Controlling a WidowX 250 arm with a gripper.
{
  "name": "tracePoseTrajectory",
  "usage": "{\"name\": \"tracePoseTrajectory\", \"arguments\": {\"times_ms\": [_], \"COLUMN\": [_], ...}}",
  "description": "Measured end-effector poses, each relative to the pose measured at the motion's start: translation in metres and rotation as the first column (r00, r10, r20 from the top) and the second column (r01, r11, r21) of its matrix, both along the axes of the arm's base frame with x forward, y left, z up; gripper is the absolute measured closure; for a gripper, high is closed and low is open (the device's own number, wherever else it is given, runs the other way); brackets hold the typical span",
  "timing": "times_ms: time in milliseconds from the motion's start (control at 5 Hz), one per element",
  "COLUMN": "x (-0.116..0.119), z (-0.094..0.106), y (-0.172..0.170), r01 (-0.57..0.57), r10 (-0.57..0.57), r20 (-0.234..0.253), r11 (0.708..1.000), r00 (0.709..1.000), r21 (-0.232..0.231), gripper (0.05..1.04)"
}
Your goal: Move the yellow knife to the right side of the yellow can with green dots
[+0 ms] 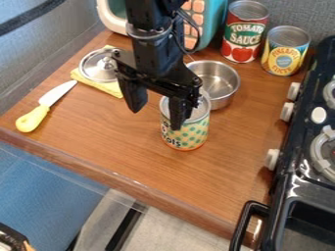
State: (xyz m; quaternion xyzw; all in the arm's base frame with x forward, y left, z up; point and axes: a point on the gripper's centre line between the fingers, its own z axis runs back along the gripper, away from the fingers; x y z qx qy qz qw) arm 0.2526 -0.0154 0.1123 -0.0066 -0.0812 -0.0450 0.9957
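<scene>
Camera view: gripper (pixel 155 116) spread wide and empty by the dotted can (pixel 186 135), presumably to take the yellow-handled knife (pixel 45 104), which lies flat on the can's left, so needs carrying across.

Cam: fixed, above counter (pixel 118 142) | faces: down at slant, twd back wall (pixel 301 12) | range: fairly close
</scene>
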Motion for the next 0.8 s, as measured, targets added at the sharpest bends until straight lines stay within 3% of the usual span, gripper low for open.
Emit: {"name": "tracePoseTrajectory", "arguments": {"times_ms": [200,400,600,800], "x": [-0.002,-0.005,-0.001,-0.001], "z": [-0.005,-0.007,-0.001,-0.016], "y": [0.000,0.032,0.067,0.103], "r01": [0.003,-0.056,-0.118,-0.161], "r10": [-0.003,0.056,0.118,0.162], "r20": [-0.020,-0.031,-0.004,-0.024], "r11": [1.000,0.998,0.993,0.987], "r00": [1.000,0.998,0.993,0.987], "r21": [0.002,0.009,0.002,0.019], "gripper": [0.083,0.083,0.083,0.083]}}
